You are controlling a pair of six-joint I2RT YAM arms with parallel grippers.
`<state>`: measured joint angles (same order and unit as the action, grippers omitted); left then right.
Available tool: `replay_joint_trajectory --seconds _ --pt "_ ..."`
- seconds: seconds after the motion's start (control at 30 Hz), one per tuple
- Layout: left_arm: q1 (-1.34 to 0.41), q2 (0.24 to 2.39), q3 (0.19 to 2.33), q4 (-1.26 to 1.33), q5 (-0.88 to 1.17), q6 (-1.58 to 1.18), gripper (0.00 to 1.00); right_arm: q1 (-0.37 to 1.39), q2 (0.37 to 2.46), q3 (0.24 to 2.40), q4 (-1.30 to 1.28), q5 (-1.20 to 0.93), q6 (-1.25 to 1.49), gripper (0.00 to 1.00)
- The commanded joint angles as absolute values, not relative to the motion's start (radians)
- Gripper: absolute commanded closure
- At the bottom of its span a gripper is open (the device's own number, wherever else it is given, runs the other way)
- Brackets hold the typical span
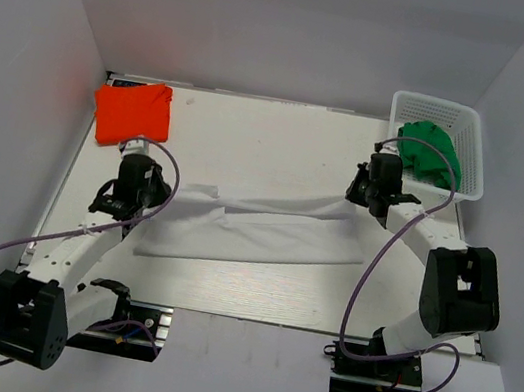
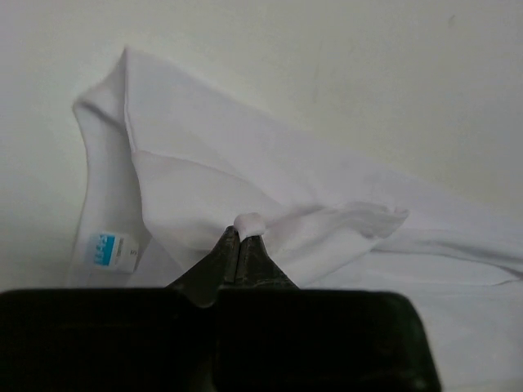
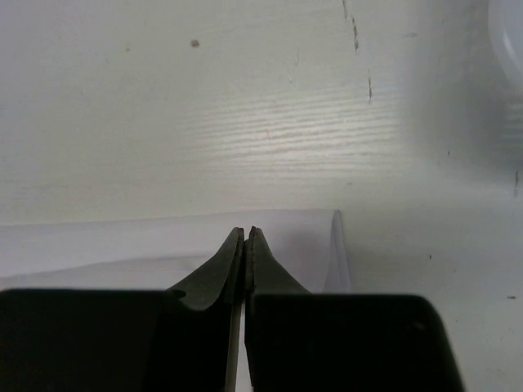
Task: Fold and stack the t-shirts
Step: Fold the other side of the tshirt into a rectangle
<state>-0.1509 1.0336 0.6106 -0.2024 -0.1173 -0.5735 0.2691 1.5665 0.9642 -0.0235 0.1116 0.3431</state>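
The white t-shirt (image 1: 256, 231) lies stretched across the middle of the table, partly folded lengthwise. My left gripper (image 1: 139, 203) is shut on its left end; in the left wrist view a small nub of white cloth (image 2: 249, 222) sticks out of the closed tips (image 2: 243, 237). My right gripper (image 1: 379, 212) is shut on the right end, which lifts off the table towards it. In the right wrist view the closed tips (image 3: 246, 235) stand over the shirt's edge (image 3: 122, 241). The orange t-shirt (image 1: 132, 112) lies folded at the back left. The green t-shirt (image 1: 430, 155) sits in the basket.
The white lattice basket (image 1: 477, 127) stands at the back right corner, just behind my right gripper. White walls enclose the table on the left, back and right. A blue size label (image 2: 110, 249) shows on the white shirt near my left gripper.
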Motion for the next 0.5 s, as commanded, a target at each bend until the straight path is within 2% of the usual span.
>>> replay_joint_trajectory --seconds 0.0,0.13,0.2,0.23,0.27,0.3,0.33,0.37,0.4,0.47 --pt "-0.152 1.020 0.510 -0.196 -0.040 -0.630 1.00 0.265 1.539 0.919 -0.012 0.095 0.373 1.00" --pt "-0.152 0.990 0.431 -0.250 -0.028 -0.725 1.00 0.268 1.542 0.853 -0.014 0.100 0.402 1.00" --pt "-0.152 0.953 0.420 -0.372 -0.052 -0.805 0.99 0.267 1.520 0.803 -0.026 0.117 0.437 0.84" --pt "-0.152 0.892 0.405 -0.412 -0.070 -0.839 0.90 0.267 1.484 0.789 -0.041 0.139 0.443 0.71" --pt "-0.152 0.855 0.396 -0.495 -0.071 -0.866 0.72 0.267 1.461 0.770 -0.046 0.146 0.462 0.58" --pt "-0.152 0.815 0.382 -0.536 -0.086 -0.909 0.38 0.267 1.419 0.758 -0.051 0.156 0.477 0.36" --pt "-0.152 0.778 0.382 -0.573 -0.097 -0.923 0.15 0.265 1.396 0.708 -0.054 0.172 0.486 0.21" --pt "-0.152 0.743 0.382 -0.637 -0.113 -0.933 0.07 0.265 1.356 0.694 -0.057 0.198 0.500 0.12" --pt "-0.152 0.677 0.396 -0.662 -0.123 -0.933 0.00 0.265 1.312 0.672 -0.063 0.207 0.506 0.10" --pt "-0.152 0.631 0.405 -0.680 -0.138 -0.948 0.00 0.265 1.252 0.657 -0.078 0.244 0.502 0.10"
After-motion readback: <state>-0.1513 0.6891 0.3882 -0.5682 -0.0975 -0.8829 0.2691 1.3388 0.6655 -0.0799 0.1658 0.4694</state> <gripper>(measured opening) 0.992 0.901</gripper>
